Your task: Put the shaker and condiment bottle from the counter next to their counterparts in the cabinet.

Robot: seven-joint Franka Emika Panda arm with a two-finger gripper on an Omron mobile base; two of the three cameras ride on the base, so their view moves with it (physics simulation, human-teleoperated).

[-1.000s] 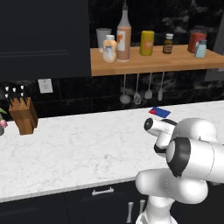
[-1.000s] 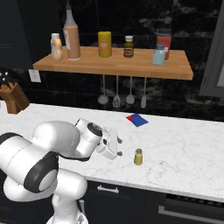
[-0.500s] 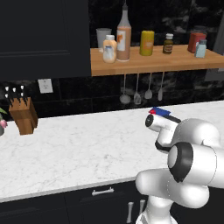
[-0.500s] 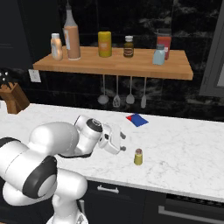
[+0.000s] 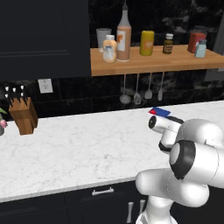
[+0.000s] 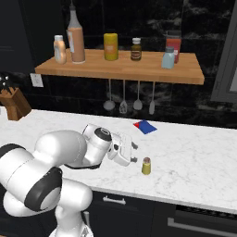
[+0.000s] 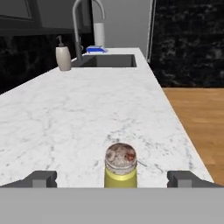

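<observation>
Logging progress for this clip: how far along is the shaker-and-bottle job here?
Done: the condiment bottle stands on the cabinet beside the squat orange-and-white bottle. In hand: the open gripper is lined up on the shaker, which stands on the counter, not gripped. Left: grasp it and shelve it by the pale blue shaker.

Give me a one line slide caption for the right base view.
Open gripper reaches toward the yellow-green shaker on the marble counter, condiment bottle already on the wooden shelf.

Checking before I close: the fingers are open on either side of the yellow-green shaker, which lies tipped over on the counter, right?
Not tipped over. The hand view shows the shaker standing upright on the counter, grey cap up. The open fingers don't flank it yet.
</observation>
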